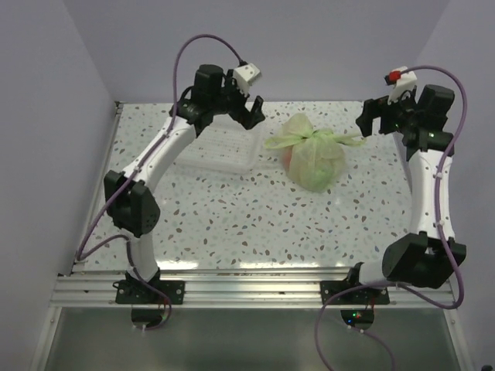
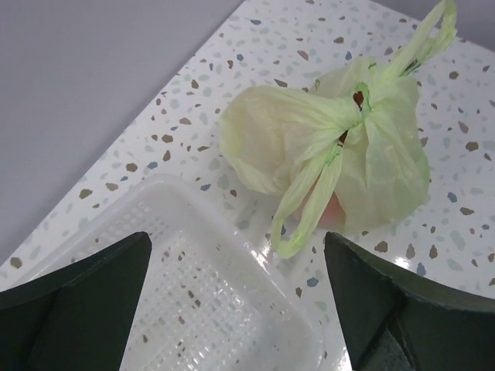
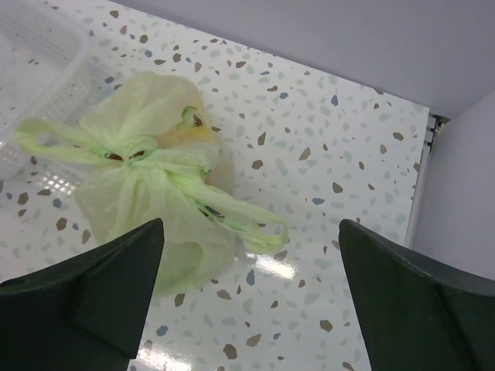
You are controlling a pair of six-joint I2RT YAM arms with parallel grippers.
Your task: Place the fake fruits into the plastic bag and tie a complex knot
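Note:
The pale green plastic bag lies bunched on the speckled table, its neck drawn into a knot with handle ends sticking out left and right. Through the film shows a red-orange fake fruit; the other fruits are hidden inside. My left gripper hovers left of the bag, open and holding nothing. My right gripper hovers to the bag's right, also open and empty. In the left wrist view the knot sits beyond my left gripper. In the right wrist view a handle loop lies below my right gripper.
A clear-white plastic basket sits left of the bag, under the left gripper, and shows nothing inside. Lilac walls close the table at the back and both sides. The table's right edge is near the right gripper.

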